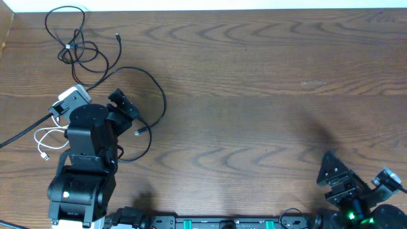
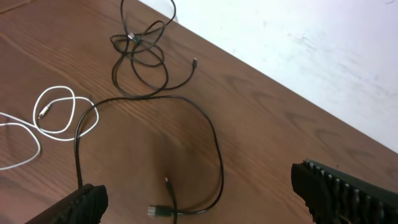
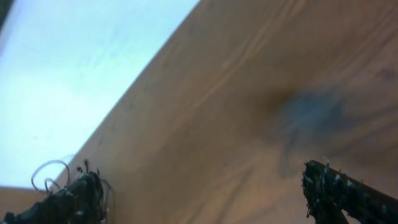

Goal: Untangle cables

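Left end effector (image 2: 196, 180), fingers (image 2: 348, 193) spread wide and empty, hangs over the loose black cable (image 2: 214, 143). Its plug end (image 2: 158, 211) lies just below the gap, its length roughly in line with the two fingers, and this arm is far nearer than the right end effector (image 1: 335, 173), likewise wide and empty, well apart across the table (image 1: 254, 76). From the left end effector that thin cable sweeps out in one open loop into the bundled black cable (image 1: 73, 46) beyond, a small knot of coils, while the white cable (image 1: 46, 138) lies in slack loops beside the left end effector, seeming to overlap the black loop at one spot.
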